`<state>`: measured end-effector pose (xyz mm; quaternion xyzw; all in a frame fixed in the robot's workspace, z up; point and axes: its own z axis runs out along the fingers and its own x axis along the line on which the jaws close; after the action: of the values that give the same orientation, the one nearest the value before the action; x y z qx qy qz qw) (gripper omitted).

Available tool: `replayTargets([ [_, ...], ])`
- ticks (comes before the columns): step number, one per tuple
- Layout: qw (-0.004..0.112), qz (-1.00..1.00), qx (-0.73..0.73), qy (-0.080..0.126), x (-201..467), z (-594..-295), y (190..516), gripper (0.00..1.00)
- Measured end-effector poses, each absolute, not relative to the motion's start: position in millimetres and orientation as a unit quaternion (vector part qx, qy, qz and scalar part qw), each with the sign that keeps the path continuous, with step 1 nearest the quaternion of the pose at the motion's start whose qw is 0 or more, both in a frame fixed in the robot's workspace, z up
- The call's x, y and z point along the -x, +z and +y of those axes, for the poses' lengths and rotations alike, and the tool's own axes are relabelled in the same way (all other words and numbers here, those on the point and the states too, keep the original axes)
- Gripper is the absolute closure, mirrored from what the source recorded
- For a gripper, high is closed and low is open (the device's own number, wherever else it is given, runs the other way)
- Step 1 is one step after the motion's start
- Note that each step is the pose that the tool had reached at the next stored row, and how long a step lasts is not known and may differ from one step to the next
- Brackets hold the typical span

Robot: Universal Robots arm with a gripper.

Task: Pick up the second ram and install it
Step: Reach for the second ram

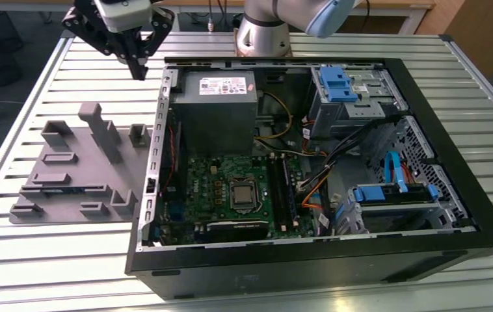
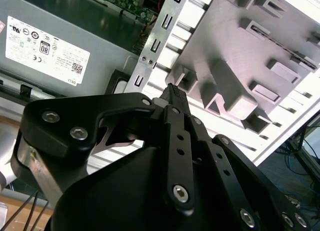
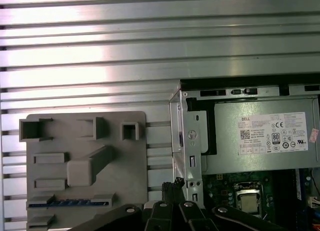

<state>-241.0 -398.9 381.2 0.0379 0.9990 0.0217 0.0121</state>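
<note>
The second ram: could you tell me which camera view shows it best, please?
The first wrist view: the second ram lies as a blue strip in the grey tray. The exterior view shows a thinner blue edge between the tray's blocks. In the second wrist view the tray is oblique; I cannot tell the ram.

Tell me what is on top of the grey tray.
On the grey tray stand upright blocks, and the second ram lies in a long slot; only its top edge shows, the rest is covered by the slot's walls.
</note>
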Motion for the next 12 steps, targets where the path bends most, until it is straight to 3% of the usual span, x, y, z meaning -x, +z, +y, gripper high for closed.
replayTargets([
  [12,0.012,0.999,-0.038,0.022,243.5,-398.9,381.0,0.89],
])
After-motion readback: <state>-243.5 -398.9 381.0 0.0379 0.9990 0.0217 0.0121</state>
